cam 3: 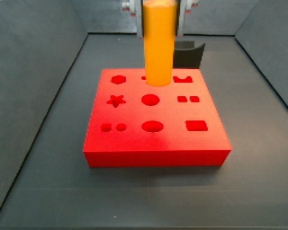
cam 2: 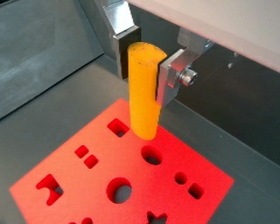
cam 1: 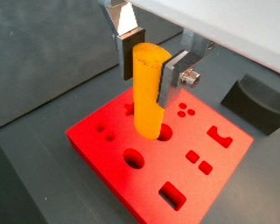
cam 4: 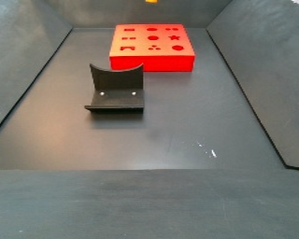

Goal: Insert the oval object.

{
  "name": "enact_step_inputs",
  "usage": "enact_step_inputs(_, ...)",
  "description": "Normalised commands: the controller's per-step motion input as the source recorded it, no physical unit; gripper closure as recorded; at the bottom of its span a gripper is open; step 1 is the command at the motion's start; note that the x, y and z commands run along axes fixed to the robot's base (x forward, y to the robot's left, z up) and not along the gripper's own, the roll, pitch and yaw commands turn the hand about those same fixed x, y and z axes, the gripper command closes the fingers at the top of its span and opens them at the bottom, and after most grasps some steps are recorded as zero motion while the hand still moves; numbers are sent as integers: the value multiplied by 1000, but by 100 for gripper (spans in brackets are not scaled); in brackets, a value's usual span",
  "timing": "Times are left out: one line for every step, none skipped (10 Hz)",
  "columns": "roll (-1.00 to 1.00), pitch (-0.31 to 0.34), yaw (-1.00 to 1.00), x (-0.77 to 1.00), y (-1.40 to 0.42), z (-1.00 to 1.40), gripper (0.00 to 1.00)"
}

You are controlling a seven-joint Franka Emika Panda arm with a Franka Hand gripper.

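The gripper [cam 1: 150,54] hangs above the red block [cam 3: 158,135], its fingers [cam 2: 174,74] clamped on the upright oval object [cam 3: 158,40], whose lower end is still in the air above the block's top. In a side view the block [cam 4: 152,44] lies toward the worktop's far edge, with the curved holder [cam 4: 116,90] well apart nearer the middle.
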Motion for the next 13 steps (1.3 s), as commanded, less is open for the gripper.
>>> enact_step_inputs(-111,0,0,109,-51,-534,100)
enact_step_inputs(-193,139,0,217,-214,-554,100)
enact_step_inputs(-189,0,-137,217,-106,-557,100)
enact_step_inputs(0,0,-186,283,-137,-311,100)
enact_step_inputs(203,0,-200,260,-11,-289,100)
enact_step_inputs(199,-26,-226,0,0,-289,100)
enact_step_inputs(0,-86,-171,-111,63,-386,100)
enact_step_inputs(-91,-149,-157,-269,129,-383,100)
enact_step_inputs(-134,-144,-106,-226,54,-343,100)
enact_step_inputs(-170,-120,0,-103,0,-257,100)
enact_step_inputs(-137,-107,0,0,11,-231,100)
enact_step_inputs(-101,-100,0,0,23,-243,100)
enact_step_inputs(-64,-87,0,-200,91,-249,100)
